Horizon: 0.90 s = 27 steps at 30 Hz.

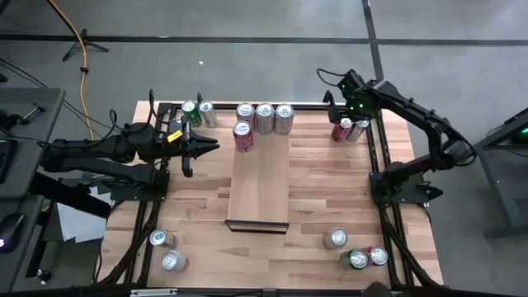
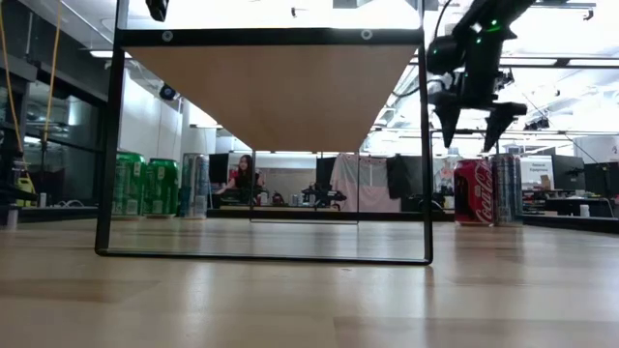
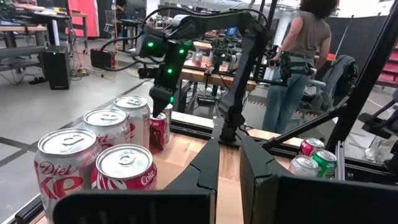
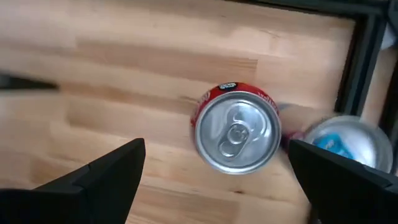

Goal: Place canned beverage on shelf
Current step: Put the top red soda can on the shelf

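Observation:
The shelf [image 1: 260,186] is a pale board in the middle of the table; the low view shows its underside [image 2: 271,92] raised on a thin black frame. Several cans [image 1: 264,117] stand at its far end. At the table's far right stand a red can [image 4: 236,127] and a silver can [image 4: 348,146]. My right gripper [image 4: 217,177] hangs open above the red can, pointing down, fingers apart on either side and clear of it [image 2: 474,116]. My left gripper [image 1: 213,147] is shut and level, left of the shelf's far end.
Two green cans [image 1: 198,113] stand at the far left, two cans [image 1: 167,250] near left, three [image 1: 356,252] near right. Black frame rails [image 1: 381,165] run along the table's sides. A person [image 3: 298,56] stands beyond the table.

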### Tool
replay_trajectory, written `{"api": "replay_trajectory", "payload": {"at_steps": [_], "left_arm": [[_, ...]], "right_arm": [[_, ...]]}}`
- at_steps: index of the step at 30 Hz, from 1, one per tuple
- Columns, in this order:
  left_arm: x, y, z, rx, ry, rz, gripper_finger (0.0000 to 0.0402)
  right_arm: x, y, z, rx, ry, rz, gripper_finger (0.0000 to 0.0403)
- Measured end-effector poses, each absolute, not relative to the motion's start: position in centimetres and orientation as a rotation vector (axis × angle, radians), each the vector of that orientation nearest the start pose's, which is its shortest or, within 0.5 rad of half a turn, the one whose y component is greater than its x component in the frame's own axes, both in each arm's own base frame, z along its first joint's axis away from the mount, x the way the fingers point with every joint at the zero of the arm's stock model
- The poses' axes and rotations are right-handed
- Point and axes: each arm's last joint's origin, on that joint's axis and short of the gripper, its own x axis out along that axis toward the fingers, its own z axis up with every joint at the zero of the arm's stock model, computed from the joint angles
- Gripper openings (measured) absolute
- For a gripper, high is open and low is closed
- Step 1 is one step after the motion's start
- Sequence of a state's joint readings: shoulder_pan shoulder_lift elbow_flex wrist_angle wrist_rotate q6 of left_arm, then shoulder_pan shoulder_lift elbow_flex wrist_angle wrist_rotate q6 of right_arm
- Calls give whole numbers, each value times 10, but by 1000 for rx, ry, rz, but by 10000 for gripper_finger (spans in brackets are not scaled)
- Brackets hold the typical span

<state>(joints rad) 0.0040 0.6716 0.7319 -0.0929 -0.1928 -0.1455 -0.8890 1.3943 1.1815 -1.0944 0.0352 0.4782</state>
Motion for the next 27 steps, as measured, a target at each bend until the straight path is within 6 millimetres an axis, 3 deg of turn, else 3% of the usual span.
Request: {"api": "replay_trajectory", "payload": {"at_steps": [9, 17, 27], "left_arm": [[150, 6, 339, -154, 17, 199, 0], [150, 6, 339, -179, 14, 199, 0], [150, 6, 339, -204, 12, 200, 0]], "right_arm": [[167, -212, 289, 638, 1277, -825, 382], [175, -223, 257, 586, 1519, -649, 382], [189, -239, 223, 635, 1590, -642, 382]]}}
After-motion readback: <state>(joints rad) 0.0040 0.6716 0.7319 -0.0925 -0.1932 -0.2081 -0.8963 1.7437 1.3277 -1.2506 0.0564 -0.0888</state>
